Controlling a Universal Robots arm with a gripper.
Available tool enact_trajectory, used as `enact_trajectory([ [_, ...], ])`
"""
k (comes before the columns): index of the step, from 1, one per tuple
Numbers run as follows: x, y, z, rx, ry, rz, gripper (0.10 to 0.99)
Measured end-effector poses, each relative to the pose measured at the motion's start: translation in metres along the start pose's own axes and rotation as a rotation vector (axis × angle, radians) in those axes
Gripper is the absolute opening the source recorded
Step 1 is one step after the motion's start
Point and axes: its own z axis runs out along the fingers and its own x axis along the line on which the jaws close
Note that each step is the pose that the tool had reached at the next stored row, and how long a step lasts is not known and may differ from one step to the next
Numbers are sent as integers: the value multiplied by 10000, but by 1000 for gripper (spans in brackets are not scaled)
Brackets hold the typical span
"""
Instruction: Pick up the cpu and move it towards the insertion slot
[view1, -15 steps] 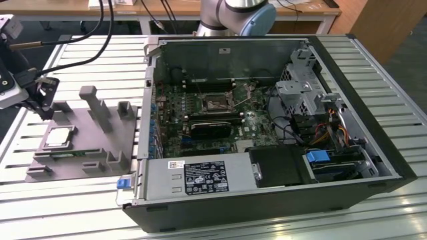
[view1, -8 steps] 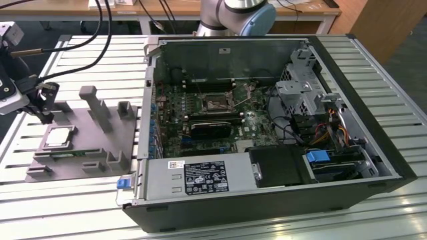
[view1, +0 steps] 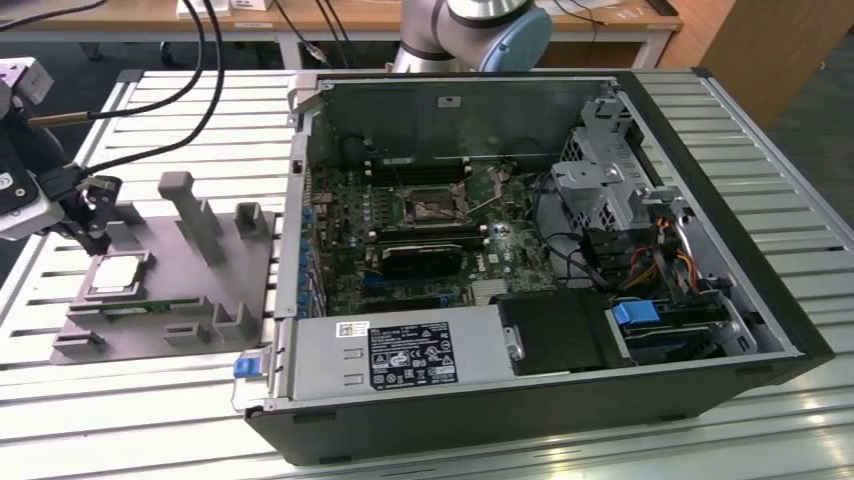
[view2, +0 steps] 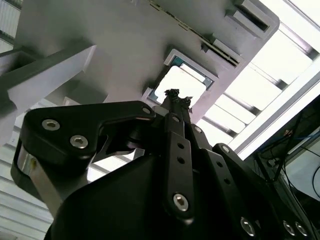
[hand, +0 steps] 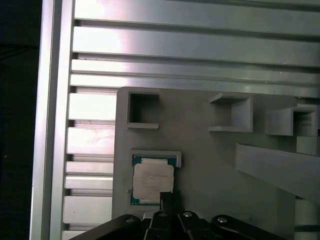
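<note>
The cpu (view1: 118, 272) lies flat in its shallow pocket on the grey plate (view1: 187, 300), silvery top up, out toward the plate's 9 o'clock side in the exterior view. It's not lifted. In the first wrist view the cpu (hand: 152, 180) shows a green rim around the metal lid, square in its recess.

Right on it is the pincer (view1: 96, 246), black, at the cpu's 11 o'clock in the exterior view, tips down at the chip's corner. In the second wrist view the pincer (view2: 175, 96) has its fingers pressed together into one narrow point with nothing between them, and that point sits over the cpu's edge. Whether it touches the lid, I can't tell.

Around the chip, grey posts (view1: 180, 205) and blocks stand up from the plate at its 1 o'clock.

Across at 3 o'clock in the exterior view, right beside the plate, the open case (view1: 747, 220) lies on its side on the slatted bench (view1: 134, 410). Inside, the slot (view1: 434, 207) shows its shiny frame and dark centre amid the green board (view1: 521, 245). At 12 o'clock beyond the case rises the arm's base (view1: 481, 25).
</note>
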Motion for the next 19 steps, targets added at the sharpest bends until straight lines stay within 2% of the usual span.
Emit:
enact_trajectory([
  [19, 79, -11, 338, 0, 0, 0, 102],
])
